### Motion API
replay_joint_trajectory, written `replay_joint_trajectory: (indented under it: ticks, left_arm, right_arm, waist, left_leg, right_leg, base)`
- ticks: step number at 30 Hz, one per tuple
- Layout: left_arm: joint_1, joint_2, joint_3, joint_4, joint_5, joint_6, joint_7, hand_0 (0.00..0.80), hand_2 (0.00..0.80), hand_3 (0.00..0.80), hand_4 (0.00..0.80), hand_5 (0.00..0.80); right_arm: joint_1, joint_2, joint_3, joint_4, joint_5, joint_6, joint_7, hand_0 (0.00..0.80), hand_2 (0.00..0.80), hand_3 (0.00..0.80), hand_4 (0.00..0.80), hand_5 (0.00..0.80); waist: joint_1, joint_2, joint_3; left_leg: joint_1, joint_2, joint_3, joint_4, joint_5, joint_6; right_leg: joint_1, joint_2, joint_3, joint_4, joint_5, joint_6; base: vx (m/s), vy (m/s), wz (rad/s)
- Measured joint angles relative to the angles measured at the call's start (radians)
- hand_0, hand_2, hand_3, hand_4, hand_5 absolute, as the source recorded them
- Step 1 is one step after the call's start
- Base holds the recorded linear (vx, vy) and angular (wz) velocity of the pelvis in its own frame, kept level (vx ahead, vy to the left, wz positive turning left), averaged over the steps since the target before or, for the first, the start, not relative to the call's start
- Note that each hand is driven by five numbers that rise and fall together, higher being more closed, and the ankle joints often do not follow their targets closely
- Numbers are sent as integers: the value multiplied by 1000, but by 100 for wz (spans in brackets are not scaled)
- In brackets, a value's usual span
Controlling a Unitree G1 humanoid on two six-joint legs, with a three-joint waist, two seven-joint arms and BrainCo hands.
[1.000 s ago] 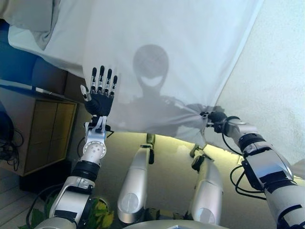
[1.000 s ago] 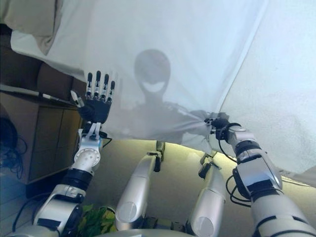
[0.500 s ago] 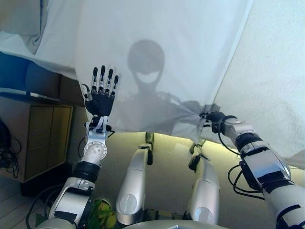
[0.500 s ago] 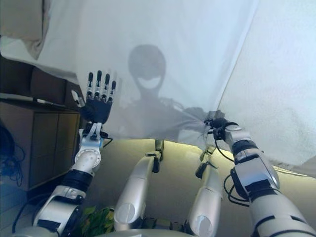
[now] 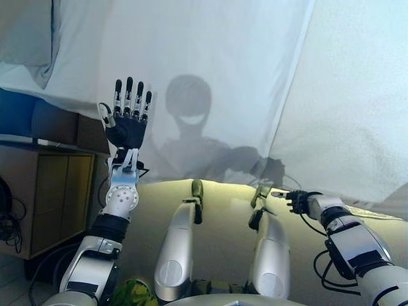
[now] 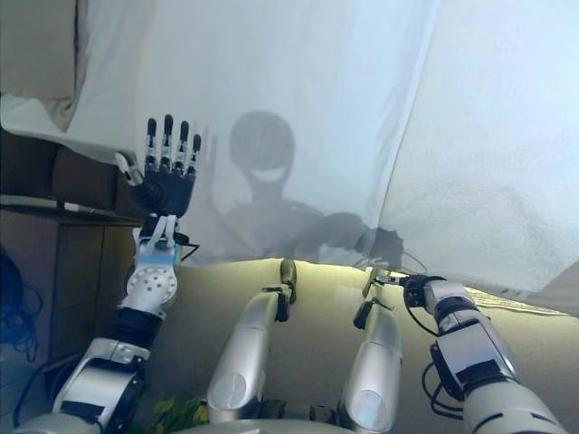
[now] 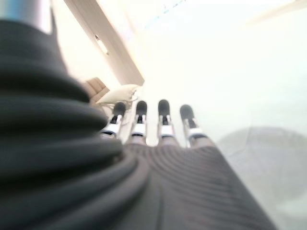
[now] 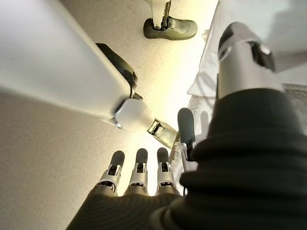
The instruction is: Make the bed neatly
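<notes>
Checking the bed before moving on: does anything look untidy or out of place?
Yes. The white sheet hangs loose over the bed's edge, with a diagonal fold and a grey pillow at upper left. Neither the raised left hand nor the lowered right hand holds it; both are open.

White sheet point(image 5: 210, 57) draped over bed, hanging above floor point(image 5: 223, 210).

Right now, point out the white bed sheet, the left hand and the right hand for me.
white bed sheet point(image 5: 210, 44): left eye view, on its broad hanging middle.
left hand point(image 5: 125, 132): left eye view, on the dark palm, fingers straight.
right hand point(image 5: 298, 200): left eye view, on the dark hand below the sheet's edge.
</notes>
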Motion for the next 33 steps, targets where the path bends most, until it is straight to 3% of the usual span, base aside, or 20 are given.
replay_joint_trajectory:
  ticks: [7,12,17,21,26,33]
  left_arm:
    - [35,40,80,21,0,9,6,0,0,0,0,0]
    - [118,76,148,118,21,45,13,0,0,0,0,0]
    - [265,82,192,231,121,90,25,0,0,0,0,0]
    - [357,74,206,349,211,140,22,0,0,0,0,0]
    - [443,50,227,472,335,180,15,0,0,0,0,0]
    - [456,-4,166,812,688,192,59,0,0,0,0,0]
  right_arm:
    - [131,1,-10,-55,0,-13,21,0,0,0,0,0]
    - [297,9,-26,-164,1,-60,49,0,0,0,0,0]
    - [501,51,-69,-276,-9,-98,94,0,0,0,0,0]
    - [631,86,-97,-276,-12,-99,149,0,0,0,0,0]
    - [728,138,-147,-240,-4,-103,155,0,0,0,0,0]
    - [745,178,-244,-84,72,-197,105,0,0,0,0,0]
  waist:
    - [-1,-41,-1]
    - [-4,-84,-24]
    - [-41,-146,-154]
    - [-63,-144,-284]
    - [-87,-124,-389]
    - [-87,-90,-454]
  left_leg:
    - [183,27,17,-32,-25,-6]
    - [321,58,41,-81,-37,-23]
    - [453,66,79,-175,-37,-50]
    - [557,59,105,-281,-25,-64]
    - [658,51,120,-436,23,-77]
    - [727,50,132,-535,61,-81]
  right_leg:
    - [194,22,-13,-87,5,1]
    - [330,53,-38,-154,4,-1]
    - [428,78,-26,-215,17,-1]
    - [487,92,-15,-257,8,6]
    - [537,112,-3,-305,1,12]
    - [565,125,-5,-333,-1,16]
  base:
    - [73,-83,-12]
    - [124,-66,-17]
    - [206,-3,-18]
    - [187,19,-17]
    - [119,9,-10]
    - [53,-5,-3]
